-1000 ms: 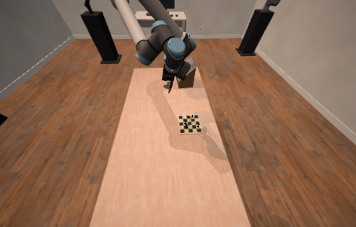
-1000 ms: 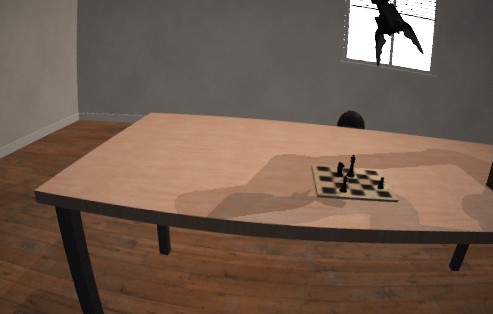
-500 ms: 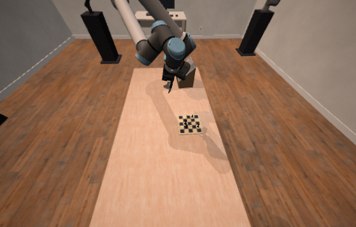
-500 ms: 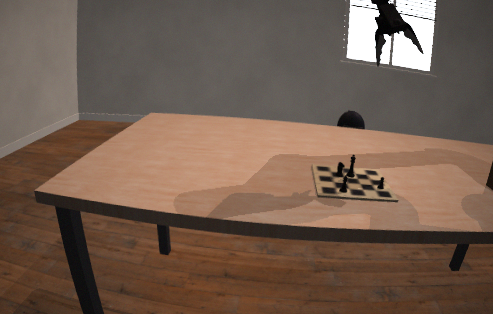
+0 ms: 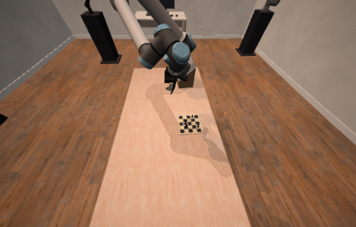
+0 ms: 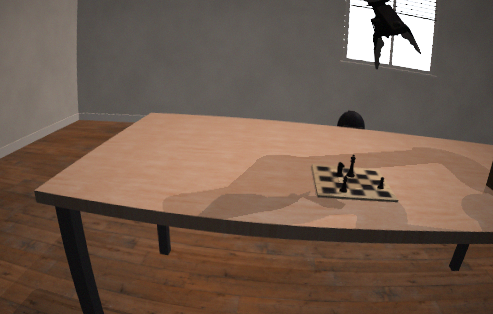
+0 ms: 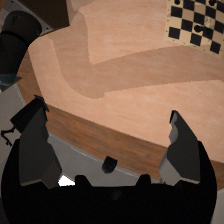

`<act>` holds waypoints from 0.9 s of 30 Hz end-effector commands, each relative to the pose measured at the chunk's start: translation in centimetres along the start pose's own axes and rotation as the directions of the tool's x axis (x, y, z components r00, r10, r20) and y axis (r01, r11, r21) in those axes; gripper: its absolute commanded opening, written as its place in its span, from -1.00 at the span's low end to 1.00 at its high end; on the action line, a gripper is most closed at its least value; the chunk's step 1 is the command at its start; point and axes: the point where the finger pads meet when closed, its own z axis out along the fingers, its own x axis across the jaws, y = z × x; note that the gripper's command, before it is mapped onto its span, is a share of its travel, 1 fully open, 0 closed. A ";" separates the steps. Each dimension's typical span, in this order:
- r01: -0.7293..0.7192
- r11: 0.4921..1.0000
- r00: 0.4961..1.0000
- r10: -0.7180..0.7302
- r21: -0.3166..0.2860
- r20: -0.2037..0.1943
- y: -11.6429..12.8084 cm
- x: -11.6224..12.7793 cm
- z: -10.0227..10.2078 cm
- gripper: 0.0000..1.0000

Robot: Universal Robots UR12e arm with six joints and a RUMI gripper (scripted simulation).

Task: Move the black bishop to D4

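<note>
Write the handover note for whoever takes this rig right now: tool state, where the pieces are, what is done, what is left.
Tool: open, holding nothing, high above the table, well away from the chessboard.
Board: four black pieces stand upright on it, among them the tallest piece. At this size I cannot tell which is the bishop, nor read the square labels.
Done: nothing on the board touched yet.
Left: find the bishop, descend, grasp it, set it upright inside D4, leave the others in place.
</note>
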 end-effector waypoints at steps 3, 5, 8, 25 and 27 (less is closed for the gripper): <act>0.175 0.982 0.983 -0.171 -0.066 0.061 -1.4 1.6 -0.1 1.00; 0.239 0.967 0.969 -0.232 -0.086 0.088 -2.0 2.2 -0.1 1.00; 0.346 0.931 0.934 -0.330 -0.115 0.137 -3.0 3.2 -0.1 1.00; 0.826 0.550 0.543 -0.716 -0.124 0.439 -10.6 9.8 0.3 1.00; 0.868 0.484 0.473 -0.741 -0.108 0.477 -11.3 10.3 0.4 1.00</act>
